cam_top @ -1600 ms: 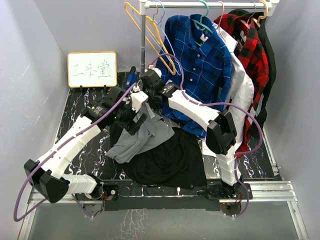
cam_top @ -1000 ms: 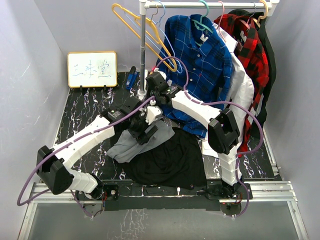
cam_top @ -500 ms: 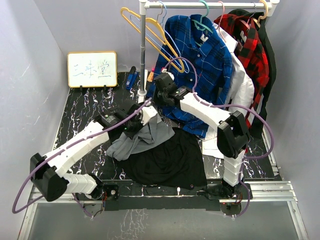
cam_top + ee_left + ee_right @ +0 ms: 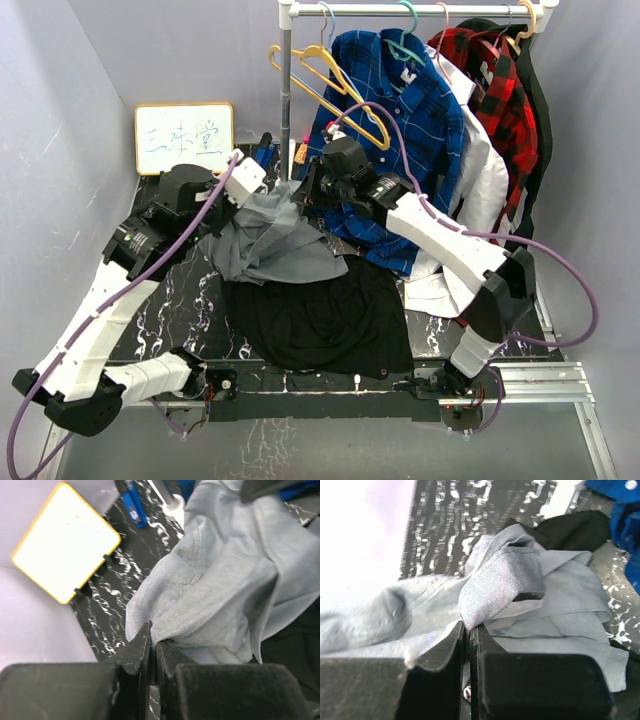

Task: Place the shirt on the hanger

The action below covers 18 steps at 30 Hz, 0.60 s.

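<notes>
Fingers on both our arms pinch grey fabric. From above, our left gripper [image 4: 248,180] and right gripper [image 4: 312,190] hold the shirt [image 4: 270,245] raised by its far edge, its lower part draped over the black cloth [image 4: 320,310]. We judge this is to open it for the hanger [image 4: 322,14], which hangs on the rail, well apart. At our left wrist, the fingers [image 4: 132,652] press together on a fold. At our right wrist, the fingers [image 4: 440,650] likewise clamp a folded edge.
</notes>
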Each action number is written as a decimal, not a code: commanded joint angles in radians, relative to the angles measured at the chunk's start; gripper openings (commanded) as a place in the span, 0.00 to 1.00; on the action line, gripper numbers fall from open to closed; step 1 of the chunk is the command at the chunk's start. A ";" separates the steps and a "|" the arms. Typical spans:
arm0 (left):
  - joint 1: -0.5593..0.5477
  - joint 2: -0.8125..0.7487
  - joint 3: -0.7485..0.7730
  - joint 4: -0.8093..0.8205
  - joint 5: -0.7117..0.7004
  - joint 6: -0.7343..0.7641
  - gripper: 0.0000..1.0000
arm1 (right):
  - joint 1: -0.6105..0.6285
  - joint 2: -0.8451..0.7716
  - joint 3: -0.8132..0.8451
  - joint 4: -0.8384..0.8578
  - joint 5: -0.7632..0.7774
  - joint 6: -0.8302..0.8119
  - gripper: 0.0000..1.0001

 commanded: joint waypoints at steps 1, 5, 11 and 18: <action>0.010 -0.037 0.101 0.039 -0.129 0.072 0.00 | 0.013 -0.134 0.059 0.093 -0.059 -0.057 0.00; 0.010 -0.014 0.222 0.071 -0.163 0.115 0.00 | 0.012 -0.185 0.155 0.077 -0.033 -0.096 0.00; 0.010 0.057 0.441 0.147 -0.201 0.201 0.00 | 0.014 -0.132 0.477 0.018 -0.064 -0.135 0.00; 0.010 0.166 0.654 0.241 -0.201 0.326 0.00 | 0.013 -0.066 0.726 0.075 -0.129 -0.181 0.00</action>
